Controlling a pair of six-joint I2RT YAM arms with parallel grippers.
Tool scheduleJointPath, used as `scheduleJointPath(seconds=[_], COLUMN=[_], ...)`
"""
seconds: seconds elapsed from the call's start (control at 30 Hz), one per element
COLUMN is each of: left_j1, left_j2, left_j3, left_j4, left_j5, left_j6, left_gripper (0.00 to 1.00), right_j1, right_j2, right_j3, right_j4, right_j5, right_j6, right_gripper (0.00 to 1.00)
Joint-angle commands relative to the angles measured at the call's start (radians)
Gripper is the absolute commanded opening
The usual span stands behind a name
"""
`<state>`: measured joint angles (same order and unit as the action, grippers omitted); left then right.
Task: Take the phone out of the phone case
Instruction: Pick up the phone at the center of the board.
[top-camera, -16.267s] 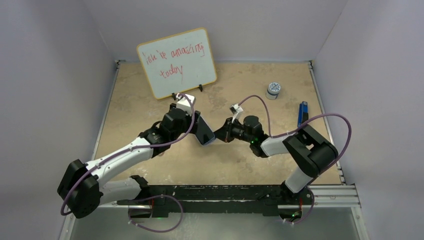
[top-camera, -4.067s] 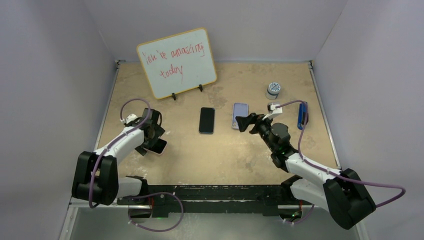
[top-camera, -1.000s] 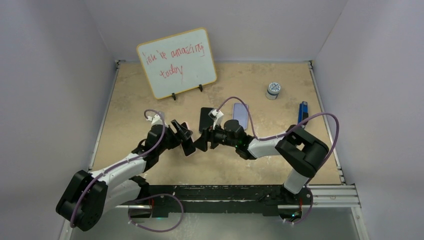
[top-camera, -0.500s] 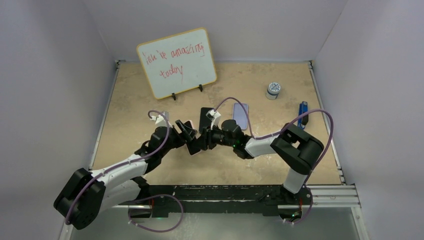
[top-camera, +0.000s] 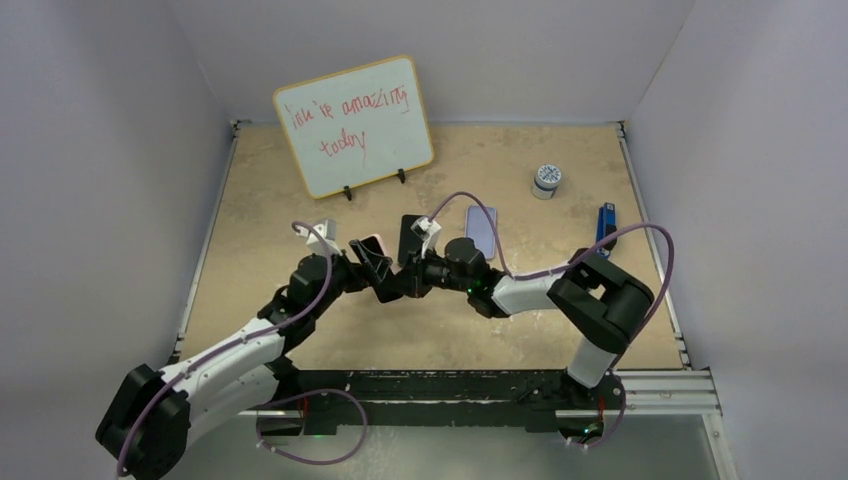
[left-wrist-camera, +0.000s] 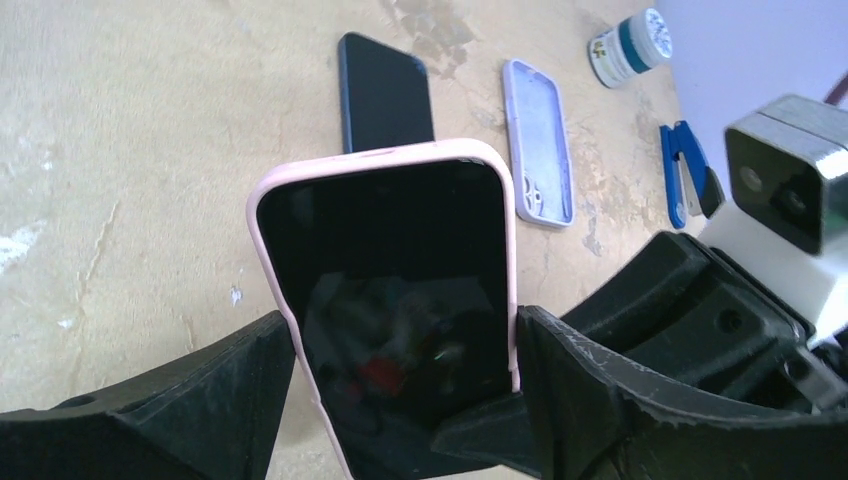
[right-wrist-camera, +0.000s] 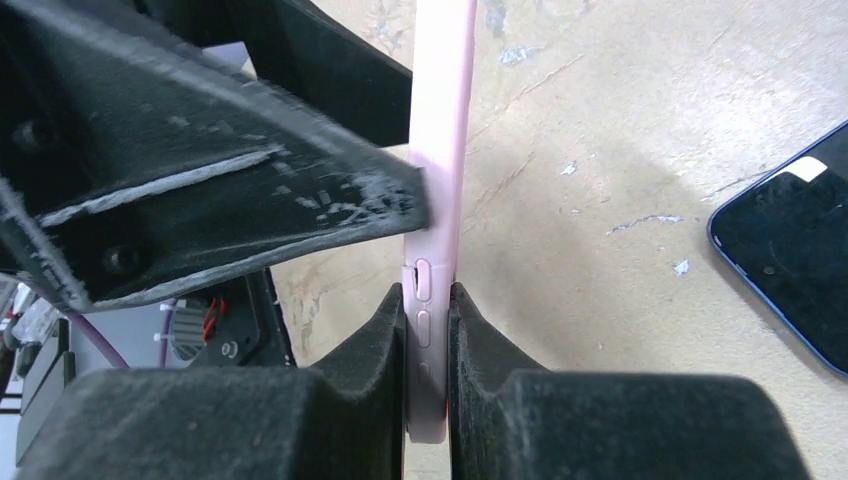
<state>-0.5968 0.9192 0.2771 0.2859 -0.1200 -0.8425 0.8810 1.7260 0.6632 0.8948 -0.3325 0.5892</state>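
Note:
A phone in a pink case (top-camera: 372, 243) is held off the table between both grippers, just left of centre. My left gripper (top-camera: 377, 270) is opening at its two long edges; in the left wrist view the dark screen (left-wrist-camera: 390, 270) fills the gap between the fingers (left-wrist-camera: 200, 400). My right gripper (top-camera: 402, 281) is shut on its face and back; in the right wrist view the pink edge with its buttons (right-wrist-camera: 438, 150) is pinched between the pads (right-wrist-camera: 380, 340). A bare black phone (top-camera: 410, 229) and an empty lavender case (top-camera: 482, 228) lie on the table behind.
A whiteboard (top-camera: 355, 125) stands at the back left. A small jar (top-camera: 546, 179) and a blue clip-like object (top-camera: 605, 222) sit at the back right. The black phone (left-wrist-camera: 386, 92) and the lavender case (left-wrist-camera: 538, 155) lie just beyond the held phone.
The left gripper has brought the pink-cased phone up against the right gripper, which now grips it. Both grippers have shifted slightly toward the front.

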Motion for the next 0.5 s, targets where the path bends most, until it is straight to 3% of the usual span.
scheduleJointPath(seconds=[0.0,0.23,0.47], left_j1=[-0.006,0.005,0.044], left_j2=[-0.104,-0.198,-0.255], left_j3=[0.035,0.054,0.014], left_j4=[0.086,0.000,0.074], left_j5=[0.065,0.070,0.198], left_j6=[0.172,0.248,0.269], left_gripper=[0.83,0.91,0.92], right_j1=[-0.014,-0.097,-0.173], right_j2=[-0.063,-0.131,-0.205], right_j3=[-0.017,-0.073,-0.134], right_j4=[0.026,0.062,0.164], right_j5=[-0.071,-0.111,-0.223], right_j6=[-0.005,0.013,0.031], right_gripper=[0.00,0.00,0.00])
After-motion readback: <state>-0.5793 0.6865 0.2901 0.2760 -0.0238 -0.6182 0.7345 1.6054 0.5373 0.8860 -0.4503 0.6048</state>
